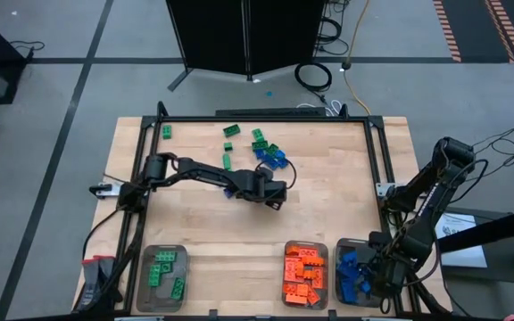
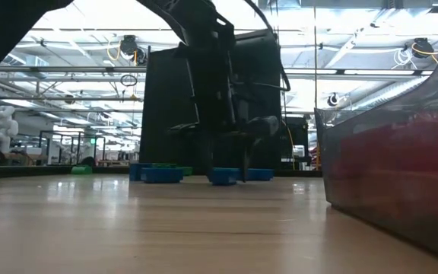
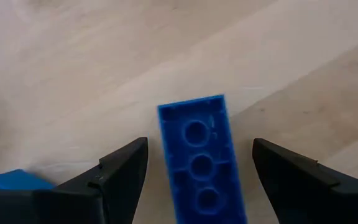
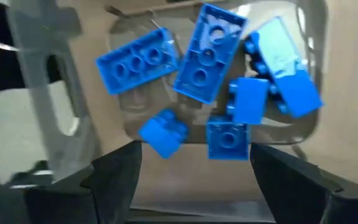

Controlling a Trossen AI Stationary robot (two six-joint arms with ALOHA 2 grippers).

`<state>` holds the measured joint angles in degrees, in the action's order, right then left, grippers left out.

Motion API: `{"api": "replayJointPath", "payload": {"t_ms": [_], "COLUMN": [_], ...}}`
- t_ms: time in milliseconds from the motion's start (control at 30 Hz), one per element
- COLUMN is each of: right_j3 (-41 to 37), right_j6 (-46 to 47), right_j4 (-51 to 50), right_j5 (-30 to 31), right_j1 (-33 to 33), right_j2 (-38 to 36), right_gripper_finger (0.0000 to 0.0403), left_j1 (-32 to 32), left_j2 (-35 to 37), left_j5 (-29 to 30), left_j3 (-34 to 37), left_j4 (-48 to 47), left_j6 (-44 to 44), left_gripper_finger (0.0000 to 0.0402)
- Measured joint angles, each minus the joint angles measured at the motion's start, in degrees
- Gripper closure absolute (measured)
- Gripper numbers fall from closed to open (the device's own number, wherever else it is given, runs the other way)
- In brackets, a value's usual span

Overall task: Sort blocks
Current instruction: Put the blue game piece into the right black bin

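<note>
reaching mid-table, left end effector [image 3: 201, 171] spread astride overturned blue block [image 3: 201, 162]

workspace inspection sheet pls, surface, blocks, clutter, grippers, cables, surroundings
surface: wooden table in a black frame.
job's things: green tray, orange tray and blue tray along the near edge, each holding matching blocks; loose green and blue blocks remain at the far side.
clutter: nothing seen.
grippers: left gripper open, straddling an upside-down blue block on the table; right gripper open above the blue tray.
cables: coiled cable and yellow cord on the floor.
surroundings: dark cabinet behind the table.
</note>
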<state>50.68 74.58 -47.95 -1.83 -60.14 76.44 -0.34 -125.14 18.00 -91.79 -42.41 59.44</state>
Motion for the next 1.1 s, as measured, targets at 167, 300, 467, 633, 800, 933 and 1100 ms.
{"api": "replayJointPath", "payload": {"t_ms": [167,300,467,633,800,933,1100], "right_j3": [0.00,0.00,0.00,0.00,0.00,0.01,0.02], "right_j6": [1.21,1.28,1.23,-0.12,0.02,3.35,1.80], "right_j4": [0.59,-1.17,-1.90,-4.72,-8.38,-10.85,-9.85], "right_j5": [0.08,0.94,7.15,13.79,28.93,45.29,59.19], "right_j1": [0.02,0.83,2.72,6.11,9.47,11.81,13.05], "right_j2": [-0.01,-0.01,-0.01,-0.01,-1.03,-4.60,-12.02], "right_gripper_finger": [0.0108,0.0108,0.0108,0.0108,0.0108,0.0108,0.0108], "left_j1": [0.00,-0.22,-0.22,-0.20,-0.69,-0.42,-0.68], "left_j2": [-1.49,-2.51,-2.13,-1.80,1.19,5.51,12.87], "left_j5": [-1.94,-2.55,-3.41,-7.64,-10.23,-6.36,-3.75], "left_j3": [-0.13,-0.39,-0.67,-3.70,-8.65,-11.57,-12.08], "left_j4": [4.01,1.92,1.16,0.47,1.42,2.15,8.50], "left_j6": [0.05,0.71,-2.51,-11.13,-16.13,-20.43,-23.85], "left_gripper_finger": [0.0112,0.0156,0.0278,0.0279,0.0279,0.0279,0.0279]}}
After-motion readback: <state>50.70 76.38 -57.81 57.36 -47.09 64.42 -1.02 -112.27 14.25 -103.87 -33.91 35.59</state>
